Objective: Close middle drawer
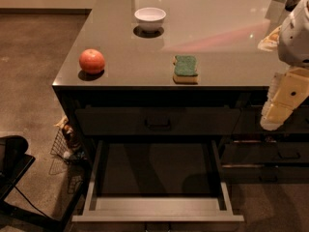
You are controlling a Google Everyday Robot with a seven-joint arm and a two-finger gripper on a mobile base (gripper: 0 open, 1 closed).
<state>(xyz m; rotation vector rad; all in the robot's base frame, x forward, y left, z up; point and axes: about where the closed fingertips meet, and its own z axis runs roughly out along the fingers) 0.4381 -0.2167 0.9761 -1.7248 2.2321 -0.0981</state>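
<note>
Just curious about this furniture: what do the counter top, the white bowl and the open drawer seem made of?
Counter top: glossy grey with mirror-like reflections, perhaps polished stone or laminate. White bowl: smooth, likely glazed ceramic. Middle drawer: matte grey walls, maybe painted metal or laminate; hard to tell. The gripper, cream and plastic-looking, hangs by the counter's right front edge.

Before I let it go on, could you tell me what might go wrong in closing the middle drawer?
The gripper hangs to the right of the open middle drawer, well above the upper drawer front, so it might push the wrong front. A push on the drawer's right corner, not its centre, could skew and jam it.
</note>
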